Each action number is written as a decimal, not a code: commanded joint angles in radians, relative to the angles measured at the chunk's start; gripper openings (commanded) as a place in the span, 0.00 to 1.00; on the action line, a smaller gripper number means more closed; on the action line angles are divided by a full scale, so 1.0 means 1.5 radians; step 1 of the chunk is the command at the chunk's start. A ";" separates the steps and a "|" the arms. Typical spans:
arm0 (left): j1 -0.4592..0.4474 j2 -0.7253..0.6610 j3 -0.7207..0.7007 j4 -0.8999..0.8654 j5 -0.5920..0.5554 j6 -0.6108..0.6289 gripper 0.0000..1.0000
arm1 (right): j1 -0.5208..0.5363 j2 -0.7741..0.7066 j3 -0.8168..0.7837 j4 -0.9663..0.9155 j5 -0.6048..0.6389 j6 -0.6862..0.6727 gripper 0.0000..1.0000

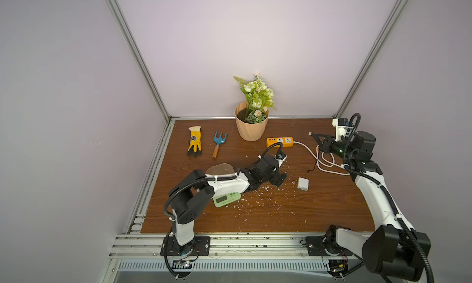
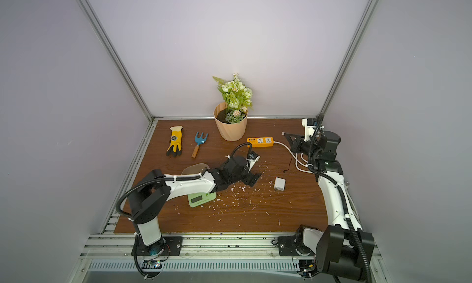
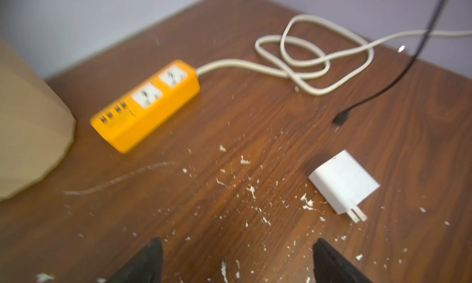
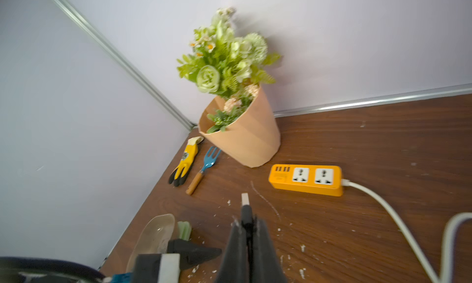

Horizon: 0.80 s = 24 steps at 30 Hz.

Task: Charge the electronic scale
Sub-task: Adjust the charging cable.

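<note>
The scale (image 1: 226,200) lies behind the left end effector (image 3: 237,243), back toward that arm's base and partly hidden under its forearm. The left arm is plainly the nearer; the right end effector (image 4: 247,223) hangs well apart from the scale, raised off the bench (image 1: 268,217). The scale's long axis crosses beneath the left forearm, with the display end toward the arm bases and the tray (image 1: 219,168) end toward the back wall.

The left end effector's fingers stand wide apart with nothing between them; ahead of it lie the white charger (image 3: 343,182) and the orange power strip (image 3: 145,105). The right one is closed on the large plug (image 4: 245,200) of a thin black cable (image 3: 383,90), silver tip poking forward toward the strip; the cable's small free end (image 3: 341,119) hangs in the air just beyond the charger. Probably that end must travel back to the scale — its socket is not visible.

The scale is small and light green, with a grey display, green buttons and a pale tan tray; white flecks surround it.
</note>
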<state>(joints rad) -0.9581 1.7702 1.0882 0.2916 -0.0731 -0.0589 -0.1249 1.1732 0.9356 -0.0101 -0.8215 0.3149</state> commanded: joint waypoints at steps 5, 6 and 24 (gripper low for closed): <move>0.096 -0.142 -0.069 0.210 0.106 0.201 0.87 | 0.116 0.029 0.061 0.013 -0.137 0.009 0.00; 0.111 -0.156 -0.073 0.215 0.121 0.216 0.87 | 0.128 0.033 0.066 0.018 -0.144 0.012 0.00; 0.230 -0.178 0.046 0.004 0.656 -0.097 0.59 | 0.249 -0.004 0.050 0.042 -0.190 -0.345 0.00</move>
<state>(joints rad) -0.6090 1.5120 1.1629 0.3428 0.8085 -0.1749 0.2394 1.1950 1.0012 0.0109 -1.0363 -0.0685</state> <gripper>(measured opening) 0.590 0.079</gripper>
